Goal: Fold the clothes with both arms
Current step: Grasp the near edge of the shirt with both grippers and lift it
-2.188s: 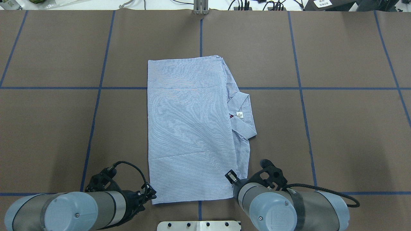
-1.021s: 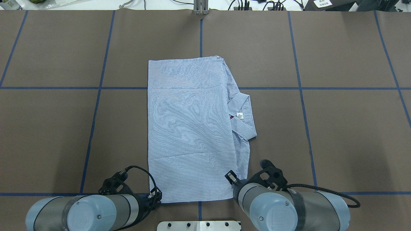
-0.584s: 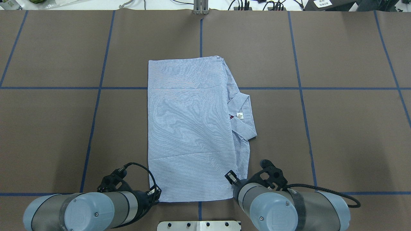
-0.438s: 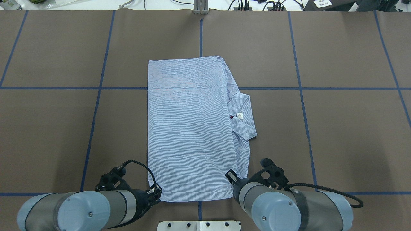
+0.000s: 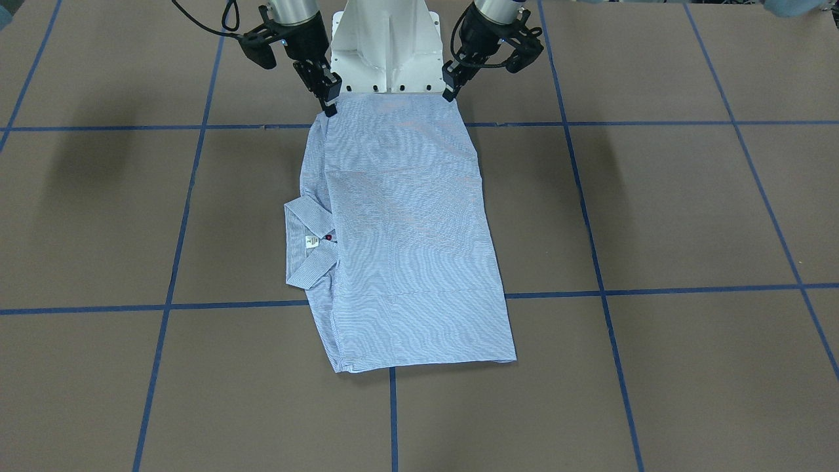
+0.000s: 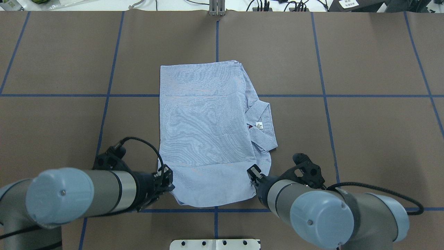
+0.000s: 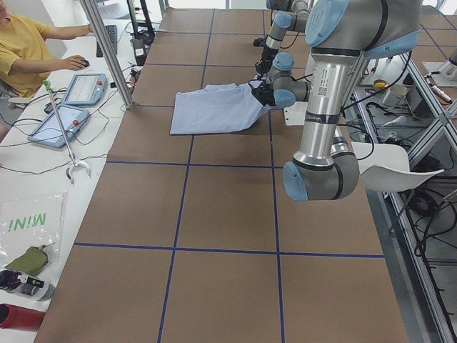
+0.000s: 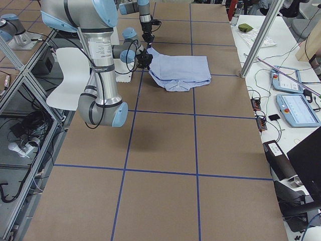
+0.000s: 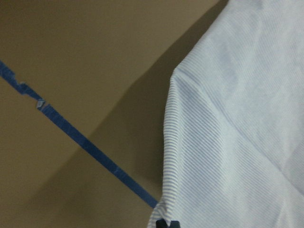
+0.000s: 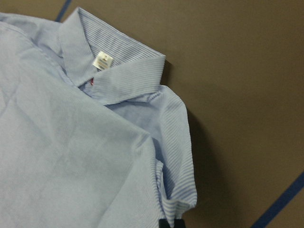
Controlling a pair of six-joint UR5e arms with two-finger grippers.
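Note:
The light blue striped shirt point(image 6: 204, 121) lies folded into a long rectangle on the brown table, collar and white neck label point(image 6: 258, 125) poking out on the right. It also shows in the front view point(image 5: 406, 229). My left gripper point(image 6: 167, 176) is shut on the shirt's near left corner, and my right gripper point(image 6: 253, 172) is shut on its near right corner. Both hold the near hem raised off the table, so the cloth slopes up from a crease to them. In the front view the left gripper point(image 5: 451, 88) and right gripper point(image 5: 328, 101) pinch the two corners. The wrist views show cloth point(image 9: 237, 118) point(image 10: 71, 156) hanging from the fingertips.
The white robot base plate point(image 6: 215, 244) sits just behind the raised hem. Blue tape lines point(image 6: 107, 95) grid the brown table. A metal post point(image 6: 217, 8) stands at the far edge. An operator point(image 7: 21, 50) and tablets point(image 7: 61, 121) are beyond the far side.
Both grippers have risen and moved away from the robot, carrying the shirt's near hem up off the table and forward. The far part of the shirt has not moved.

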